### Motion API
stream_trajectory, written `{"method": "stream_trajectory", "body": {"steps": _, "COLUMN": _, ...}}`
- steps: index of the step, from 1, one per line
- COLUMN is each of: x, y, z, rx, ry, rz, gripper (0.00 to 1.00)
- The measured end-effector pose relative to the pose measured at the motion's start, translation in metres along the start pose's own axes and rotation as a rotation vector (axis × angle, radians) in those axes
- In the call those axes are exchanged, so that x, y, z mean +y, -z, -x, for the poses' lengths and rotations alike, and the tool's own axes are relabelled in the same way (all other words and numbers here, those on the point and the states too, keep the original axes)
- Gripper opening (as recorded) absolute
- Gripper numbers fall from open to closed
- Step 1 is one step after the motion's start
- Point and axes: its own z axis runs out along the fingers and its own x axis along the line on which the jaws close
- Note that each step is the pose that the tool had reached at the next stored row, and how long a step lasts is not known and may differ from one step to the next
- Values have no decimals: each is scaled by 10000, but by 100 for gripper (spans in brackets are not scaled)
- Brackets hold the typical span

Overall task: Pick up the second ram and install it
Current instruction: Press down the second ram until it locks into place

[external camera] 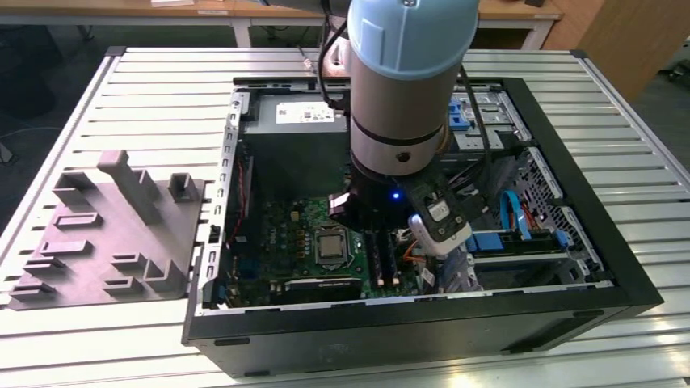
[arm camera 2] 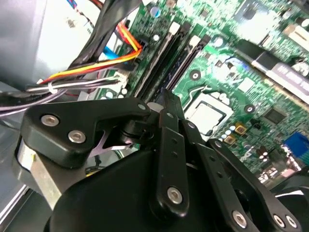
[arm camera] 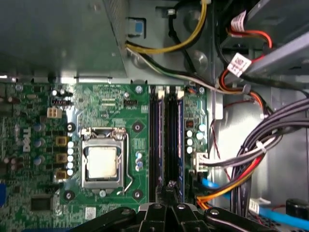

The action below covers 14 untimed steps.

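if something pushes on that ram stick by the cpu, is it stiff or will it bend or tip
The ram looks like a thin, narrow board standing on edge on the motherboard, so it is probably stiff along its length but could flex or crack under a sideways push. It seems light for its length. On so narrow an edge it would likely tip unless it is fully seated.

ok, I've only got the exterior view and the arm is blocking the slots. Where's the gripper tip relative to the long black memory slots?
Observer: In the first wrist view the black gripper sits over one end of the long black memory slots.
Operator: Anything seated in them?
Observer: A dark bluish strip runs along one slot. I can't tell if it's a seated stick.
Operator: Cables close?
Observer: In the second wrist view an orange, yellow and black wire bundle plugs in beside the slots' end.
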Motion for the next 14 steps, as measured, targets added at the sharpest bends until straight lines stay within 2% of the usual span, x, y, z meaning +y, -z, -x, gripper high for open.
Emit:
{"method": "stream_trajectory", "body": {"steps": 8, "x": 153, "y": -16, "z": -3, "rx": -8, "ry": 0, "rz": 11, "gripper": 10}}
{"method": "stream_trajectory", "body": {"steps": 10, "x": 159, "y": -10, "z": -3, "rx": -6, "ry": 1, "rz": 8, "gripper": 10}}
{"method": "stream_trajectory", "body": {"steps": 14, "x": 163, "y": 57, "z": 1, "rx": -7, "ry": 0, "rz": 9, "gripper": 10}}
